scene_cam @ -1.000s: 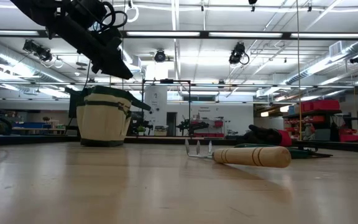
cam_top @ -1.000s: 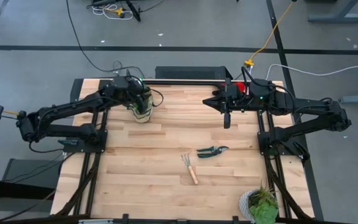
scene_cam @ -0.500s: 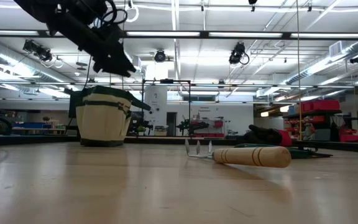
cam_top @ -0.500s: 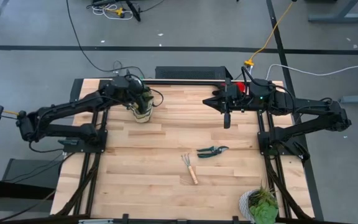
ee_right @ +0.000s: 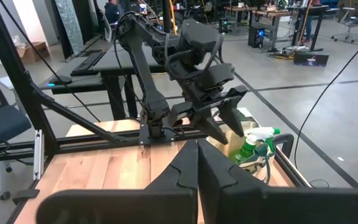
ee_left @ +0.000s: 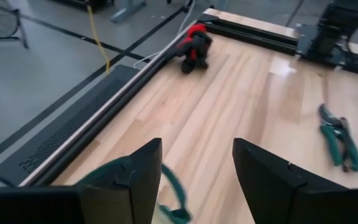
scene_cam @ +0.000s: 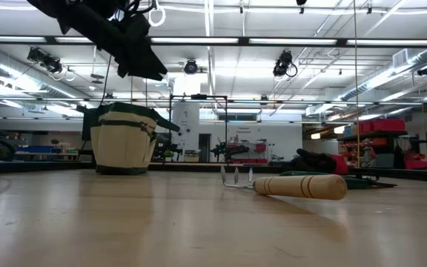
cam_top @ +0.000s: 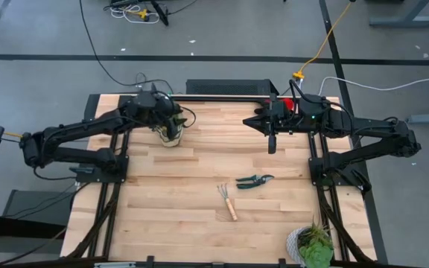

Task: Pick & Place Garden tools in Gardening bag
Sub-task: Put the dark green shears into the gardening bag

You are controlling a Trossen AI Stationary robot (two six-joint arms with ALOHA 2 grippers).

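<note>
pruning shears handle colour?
Green, on the pruning shears; clearest in the left wrist view.

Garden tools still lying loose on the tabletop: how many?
3: a hand rake near the middle, pruning shears just beside it, red-and-black gloves at the far edge. The bag may hide more.

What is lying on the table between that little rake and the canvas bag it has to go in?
Nothing visible. Bare wood runs from the rake to the bag; the shears lie off to the rake's side. The left claw hangs open above the bag.
</note>
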